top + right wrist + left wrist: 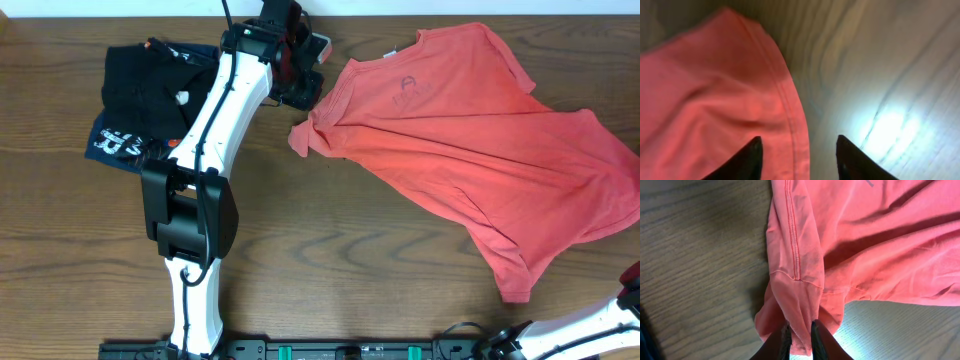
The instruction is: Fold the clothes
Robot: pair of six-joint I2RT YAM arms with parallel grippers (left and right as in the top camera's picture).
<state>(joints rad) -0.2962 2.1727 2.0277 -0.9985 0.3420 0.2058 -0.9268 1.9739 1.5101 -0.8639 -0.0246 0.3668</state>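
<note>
My left claw [800, 341] is empty above the coral-red T-shirt [470, 150]. Its two dark fingers [784, 343] stand nearly together, with the edge of a sleeve [792, 287] lying below them. In the left wrist view, the sleeve's stitched seam runs up and away from the fingers, and the fabric around it is bunched. My right claw [800, 159] is partly open above the tabletop [350, 250]. The shirt's stitched hem [790, 120] curves in between the two fingers, close to one of them, and neither is closed on it.

From overhead I see the T-shirt lying loosely spread and wrinkled across the right half of the tabletop. Its neck opening is toward the far edge, a small chest logo [405, 94] faces up, and the bottom hem trails toward the near right corner. That sleeve is at the shirt's left end, just beside the left arm's wrist. Well to the left, apart from the shirt, a folded black garment [148, 82] rests on a folded navy garment with white lettering [118, 142].
</note>
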